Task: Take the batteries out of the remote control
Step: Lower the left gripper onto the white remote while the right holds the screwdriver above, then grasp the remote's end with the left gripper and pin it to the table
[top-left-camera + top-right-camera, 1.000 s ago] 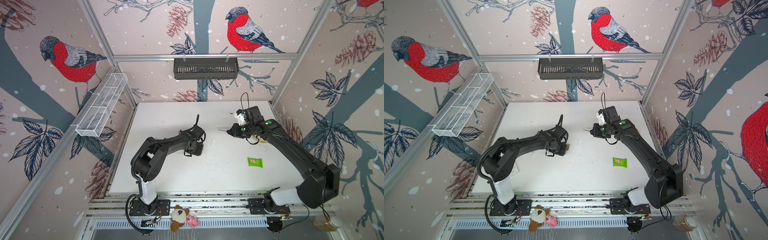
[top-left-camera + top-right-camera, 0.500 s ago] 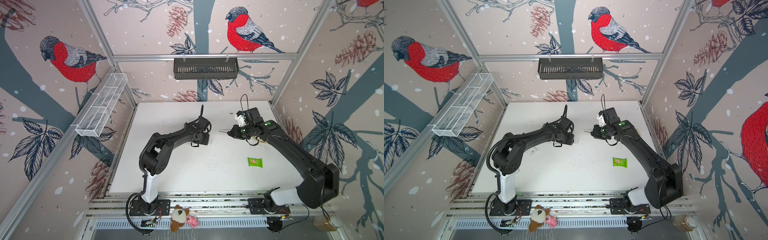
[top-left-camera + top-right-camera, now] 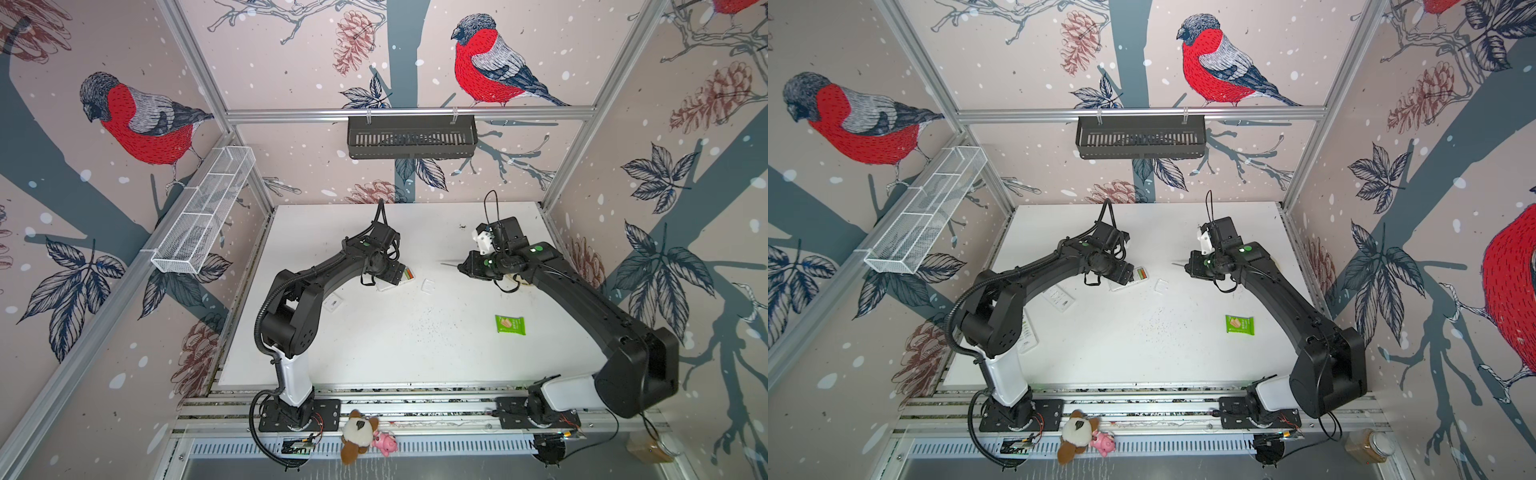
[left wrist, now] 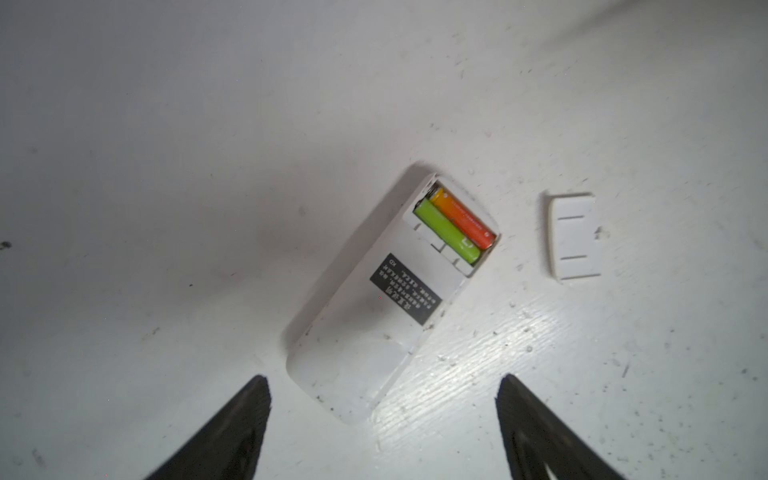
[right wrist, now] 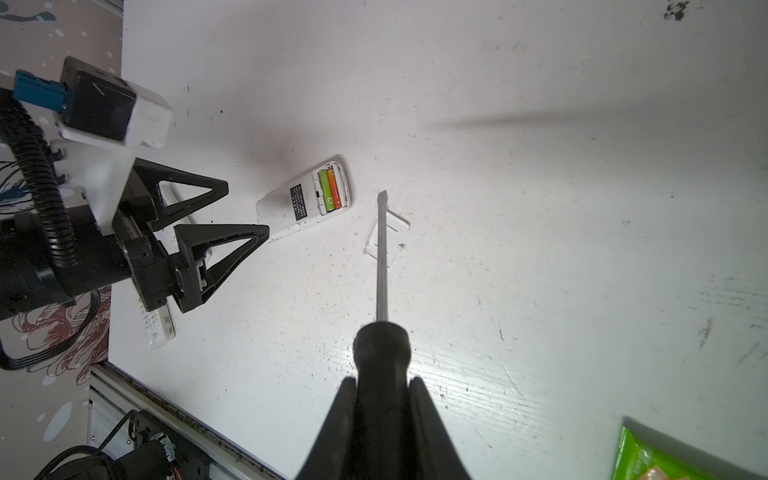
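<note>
My left gripper [image 4: 382,377] is spread wide and holds nothing. Its two fingers flank the near end of one white remote control [image 4: 374,316]; I cannot tell if they touch it. The remote lies back-up on the table [image 4: 208,145], bay uncovered, with two batteries inside, side by side: one lime green battery [image 4: 446,232] and one orange-red battery [image 4: 463,218]. One white battery cover [image 4: 573,237] lies just beside. My right gripper [image 5: 383,380] is clamped on one black-handled screwdriver [image 5: 381,257], blade pointing toward the remote. Another white remote [image 3: 1059,297], a third white remote [image 3: 1029,332] and one green snack packet [image 3: 509,325] lie on the table
</note>
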`<state>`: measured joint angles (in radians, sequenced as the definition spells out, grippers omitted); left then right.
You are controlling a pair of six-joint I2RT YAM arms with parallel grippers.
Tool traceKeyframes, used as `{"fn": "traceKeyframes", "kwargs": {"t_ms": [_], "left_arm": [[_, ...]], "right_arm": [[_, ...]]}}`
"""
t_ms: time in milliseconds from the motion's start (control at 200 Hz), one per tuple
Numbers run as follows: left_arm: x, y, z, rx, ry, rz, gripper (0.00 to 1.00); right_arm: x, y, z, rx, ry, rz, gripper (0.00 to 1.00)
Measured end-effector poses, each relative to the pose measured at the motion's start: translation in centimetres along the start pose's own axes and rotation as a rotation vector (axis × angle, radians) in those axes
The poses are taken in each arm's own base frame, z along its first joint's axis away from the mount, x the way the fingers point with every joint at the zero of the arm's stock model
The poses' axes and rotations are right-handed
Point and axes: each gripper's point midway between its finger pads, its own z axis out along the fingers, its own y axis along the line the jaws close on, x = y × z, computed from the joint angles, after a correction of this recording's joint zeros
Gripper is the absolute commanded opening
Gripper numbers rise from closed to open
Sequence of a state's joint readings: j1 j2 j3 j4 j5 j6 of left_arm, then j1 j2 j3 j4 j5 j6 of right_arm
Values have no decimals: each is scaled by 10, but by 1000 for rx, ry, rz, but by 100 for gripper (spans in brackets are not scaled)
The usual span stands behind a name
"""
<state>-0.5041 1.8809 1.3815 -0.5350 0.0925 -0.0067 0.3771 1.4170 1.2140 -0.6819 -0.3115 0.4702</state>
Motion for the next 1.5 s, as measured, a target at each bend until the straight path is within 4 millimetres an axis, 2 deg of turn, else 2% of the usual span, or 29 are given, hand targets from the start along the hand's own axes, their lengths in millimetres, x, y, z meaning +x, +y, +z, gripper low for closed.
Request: {"fn": "traceKeyframes", "kwargs": {"t_ms": [110,290,575,720,896,1146,1351,1501], "left_arm": [[3,10,8,0,22,44,86],[18,10,28,30,81,99,85],[45,21,39,29,141,104,81],[45,23,42,18,120,110,77],[42,23,45,17,91,126,76],[30,18,49,46,40,158,76],[27,6,51,73,13,187,76],[30,-14,51,119,13,229,75]], "right_arm": [[-2,2,2,-4,1,-3,1],[4,11,10,-17,30,-24,1],[4,22,16,-32,45,-44,1],[3,29,22,-41,55,-56,1],[5,36,29,-49,76,-70,1],[6,36,33,-48,87,-70,1],[6,36,34,-47,89,-69,1],[6,36,35,-46,91,-69,1]]}}
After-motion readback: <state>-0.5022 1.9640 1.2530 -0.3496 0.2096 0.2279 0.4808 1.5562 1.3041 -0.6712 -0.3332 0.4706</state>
